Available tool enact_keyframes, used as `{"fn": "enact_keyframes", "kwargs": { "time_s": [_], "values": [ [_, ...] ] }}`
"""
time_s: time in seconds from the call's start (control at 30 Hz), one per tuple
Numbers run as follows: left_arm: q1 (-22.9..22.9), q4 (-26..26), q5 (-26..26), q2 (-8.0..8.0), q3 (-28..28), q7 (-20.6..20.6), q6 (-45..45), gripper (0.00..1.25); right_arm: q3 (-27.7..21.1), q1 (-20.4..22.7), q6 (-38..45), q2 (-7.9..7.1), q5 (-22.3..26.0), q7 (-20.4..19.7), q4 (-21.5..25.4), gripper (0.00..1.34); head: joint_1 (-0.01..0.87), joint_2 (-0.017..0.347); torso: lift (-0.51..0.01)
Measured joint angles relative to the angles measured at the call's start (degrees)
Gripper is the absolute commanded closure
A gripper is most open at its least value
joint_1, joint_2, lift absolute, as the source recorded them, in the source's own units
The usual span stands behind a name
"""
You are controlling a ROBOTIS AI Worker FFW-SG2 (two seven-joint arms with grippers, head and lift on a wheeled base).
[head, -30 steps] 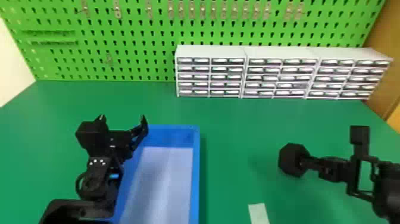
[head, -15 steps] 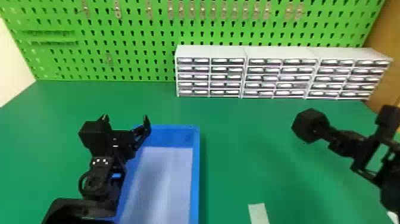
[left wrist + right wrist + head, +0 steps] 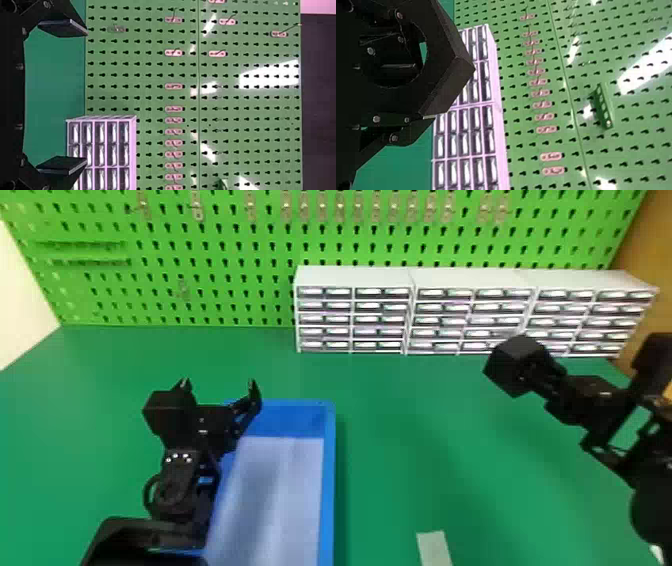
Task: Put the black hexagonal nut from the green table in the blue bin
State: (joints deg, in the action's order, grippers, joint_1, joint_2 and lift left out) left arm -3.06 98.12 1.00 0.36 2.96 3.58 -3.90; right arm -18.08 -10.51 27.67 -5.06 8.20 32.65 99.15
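Since the earlier frames, our 1 black hexagonal nut has moved up and away from us toward the 3 pale drawer units, carried by our right claw. We have that claw clenched on the nut, holding it off the green worktop, to the right of 1 blue bin and well apart from it. Our left claw is at the bin's left side, released, its 2 fingers spread wide. We see 1 pale strip on the worktop, to the right of the bin. Farther back, the 3 units stand side by side, showing 5 rows of drawers each. Behind them we have 1 green pegboard with several hooks.
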Motion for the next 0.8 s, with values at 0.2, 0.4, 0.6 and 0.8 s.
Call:
{"fn": "enact_keyframes", "kwargs": {
  "time_s": [0.2, 0.4, 0.6, 0.8],
  "values": [
    [0.1, 0.4, -0.7, 0.02, -0.7, 0.3, -0.7, 0.14, 2.9, 0.7, 1.5, -0.72, -0.7, -0.6, 4.2, 1.13, 0.657, 0.057, -0.095],
    [-0.7, 2.2, -0.9, 0.03, -2.3, 1.1, -0.8, 0.14, 5.8, 1.1, 3.9, -1.47, -0.5, -0.6, 6.1, 1.13, 0.657, 0.057, -0.095],
    [-1.6, 3.9, -0.8, 0.04, -4.3, 1.9, -0.7, 0.14, 8.6, 1.5, 5.8, -1.89, 0.3, -0.7, 7.2, 1.13, 0.657, 0.057, -0.095],
    [-2.0, 4.6, -0.7, 0.04, -6.0, 2.5, -0.7, 0.14, 11.6, 1.0, 7.5, -2.47, 0.9, -0.7, 8.2, 1.13, 0.657, 0.057, -0.095]
  ]
}}
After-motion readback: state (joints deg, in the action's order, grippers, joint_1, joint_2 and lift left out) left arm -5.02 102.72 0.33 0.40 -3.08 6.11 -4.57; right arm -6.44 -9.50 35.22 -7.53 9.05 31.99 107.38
